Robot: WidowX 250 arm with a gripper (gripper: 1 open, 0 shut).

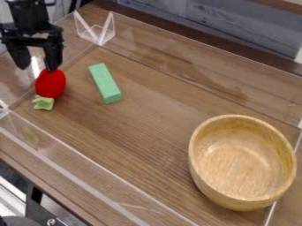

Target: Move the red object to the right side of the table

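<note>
The red object is a small rounded bright red toy with a light-green bit at its base, resting near the left end of the wood-grain table. My black gripper hangs just above and slightly behind it, pointing down. Its two fingers stand apart, open, with nothing between them. One fingertip sits right over the toy's top; whether it touches cannot be told.
A green rectangular block lies just right of the red toy. A large wooden bowl sits at the front right. Low clear acrylic walls edge the tabletop.
</note>
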